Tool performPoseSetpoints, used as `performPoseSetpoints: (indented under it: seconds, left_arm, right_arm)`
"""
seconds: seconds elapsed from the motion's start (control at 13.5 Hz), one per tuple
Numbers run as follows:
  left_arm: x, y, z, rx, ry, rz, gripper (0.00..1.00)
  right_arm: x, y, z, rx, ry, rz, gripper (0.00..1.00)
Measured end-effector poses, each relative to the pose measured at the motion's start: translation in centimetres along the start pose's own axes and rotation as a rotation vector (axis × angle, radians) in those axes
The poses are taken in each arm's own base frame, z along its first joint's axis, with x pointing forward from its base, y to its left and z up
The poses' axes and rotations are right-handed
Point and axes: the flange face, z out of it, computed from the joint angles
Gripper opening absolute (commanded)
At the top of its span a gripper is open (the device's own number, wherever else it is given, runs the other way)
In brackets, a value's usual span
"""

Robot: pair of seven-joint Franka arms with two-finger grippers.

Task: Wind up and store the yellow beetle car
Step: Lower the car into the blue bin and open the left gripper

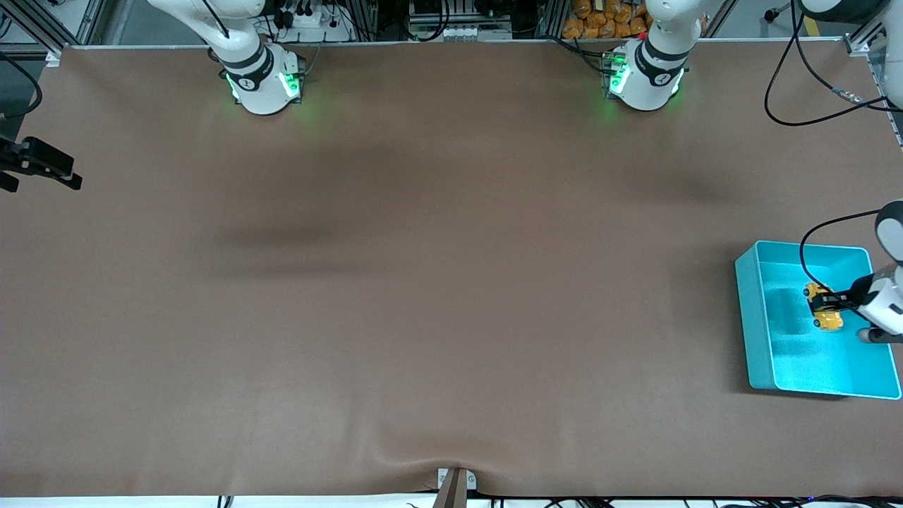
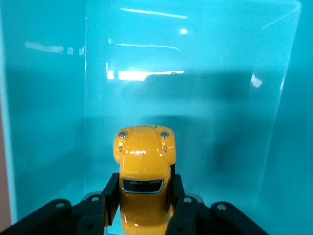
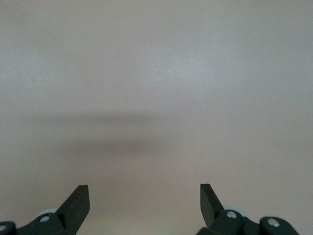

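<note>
Front view: left gripper (image 1: pixel 827 305) hangs over the teal bin (image 1: pixel 753 324) at the left arm's end of the table, fingers pinched on the yellow beetle car (image 1: pixel 823 307) — car inside the bin's outline. Right gripper (image 1: pixel 42 169) waits over bare table at the right arm's end.

Left wrist view: black fingers (image 2: pixel 111 193) clamp the car's (image 2: pixel 144 166) sides, teal floor (image 2: pixel 220 122) beneath.

Right wrist view: fingertips (image 3: pixel 78 200) spread wide — nothing between them, brown table (image 3: pixel 156 88) beneath.
</note>
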Motion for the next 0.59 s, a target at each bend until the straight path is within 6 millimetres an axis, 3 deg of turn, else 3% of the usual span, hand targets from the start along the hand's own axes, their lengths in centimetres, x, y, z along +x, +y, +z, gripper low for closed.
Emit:
performPoseSetpoints:
  seconds: [0.44,0.52,0.59]
  left_arm:
    - [0.2,0.7,3.7,0.003,-0.02,0.033,0.03]
    - [0.1,0.8,4.3,0.008,-0.025,0.04,0.11]
    - [0.1,0.9,4.8,0.008,-0.027,0.043,0.36]
  right_arm:
    - [-0.6,-0.1,0.6,0.003,-0.015,0.001,1.0]
    - [-0.6,-0.1,0.8,0.003,-0.019,0.001,1.0]
    - [-0.7,-0.1,0.8,0.003,-0.019,0.001,1.0]
